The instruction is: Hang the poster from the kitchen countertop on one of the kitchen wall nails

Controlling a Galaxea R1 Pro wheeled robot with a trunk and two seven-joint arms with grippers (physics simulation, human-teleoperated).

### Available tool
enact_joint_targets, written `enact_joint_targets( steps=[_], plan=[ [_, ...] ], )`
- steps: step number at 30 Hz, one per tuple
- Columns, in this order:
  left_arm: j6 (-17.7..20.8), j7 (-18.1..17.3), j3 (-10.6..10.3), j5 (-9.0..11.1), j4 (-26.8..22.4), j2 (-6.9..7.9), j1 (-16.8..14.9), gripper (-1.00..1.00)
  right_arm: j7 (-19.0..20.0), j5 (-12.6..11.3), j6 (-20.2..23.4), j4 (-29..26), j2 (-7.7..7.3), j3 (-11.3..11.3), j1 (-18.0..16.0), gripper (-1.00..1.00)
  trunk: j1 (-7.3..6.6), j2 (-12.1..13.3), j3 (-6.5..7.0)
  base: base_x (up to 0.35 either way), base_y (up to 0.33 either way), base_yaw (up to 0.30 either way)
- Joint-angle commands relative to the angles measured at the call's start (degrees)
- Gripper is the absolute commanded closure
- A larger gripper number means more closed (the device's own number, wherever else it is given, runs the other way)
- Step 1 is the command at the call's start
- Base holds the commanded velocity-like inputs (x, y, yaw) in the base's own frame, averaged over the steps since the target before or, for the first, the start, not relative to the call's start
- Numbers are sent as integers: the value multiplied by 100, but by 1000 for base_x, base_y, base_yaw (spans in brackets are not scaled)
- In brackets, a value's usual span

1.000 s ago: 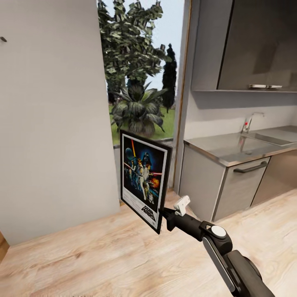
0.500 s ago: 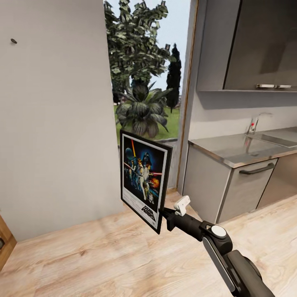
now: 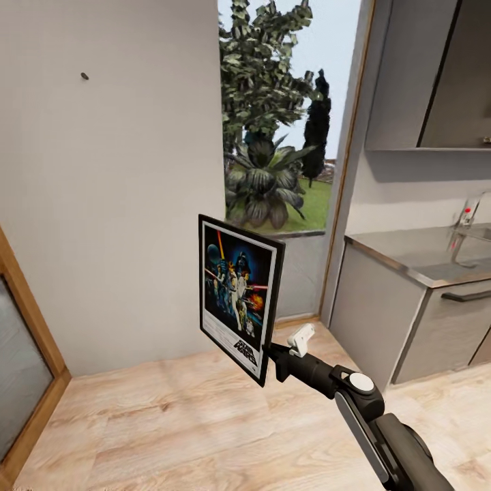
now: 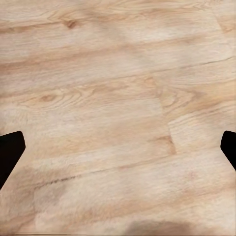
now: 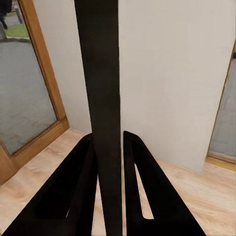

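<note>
- The right gripper (image 3: 273,359) is clamping the poster (image 3: 239,296) by its lower right edge, fingers (image 5: 81,189) pressed to either side of the black frame (image 5: 101,98).
- The poster is standing upright above and just ahead of that gripper, tilted slightly, its picture side facing the head camera, with the "STAR WARS" lettering at the bottom.
- The wall nail (image 3: 84,76) is sitting high on the light grey wall (image 3: 102,204), well above and to the left of the gripper.
- The kitchen countertop (image 3: 423,256) is lying off to the gripper's right, apart from it, with a faucet (image 3: 465,218) at the edge of view.
- A window (image 3: 286,116) with plants is showing beyond the poster, and a wood-framed glass door (image 3: 20,354) is standing at the far left.
- The left gripper (image 4: 118,152) is hanging spread wide over the wooden floor (image 4: 118,98), gripping nothing.
</note>
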Motion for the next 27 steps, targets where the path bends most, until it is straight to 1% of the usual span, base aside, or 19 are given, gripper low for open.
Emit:
enact_joint_targets(
  steps=[1,16,20,27],
  plan=[
    [-5,-50,31,-2,-6,-4,1,-100,0,-73,55,-5,-4,5,-4,100,0,-3,-5,0,2,120],
    [-7,-44,31,-4,-6,-4,1,-100,-3,-73,55,-5,-4,5,-4,100,0,-3,-5,0,0,37],
    [-7,-43,31,-4,-6,-4,1,-100,-7,-73,55,-5,-4,5,-4,100,0,-3,-5,0,0,181],
    [-7,-43,31,-3,-6,-4,1,-100,-13,-73,55,-5,-4,5,-4,100,0,-3,-5,0,0,267]
  ],
)
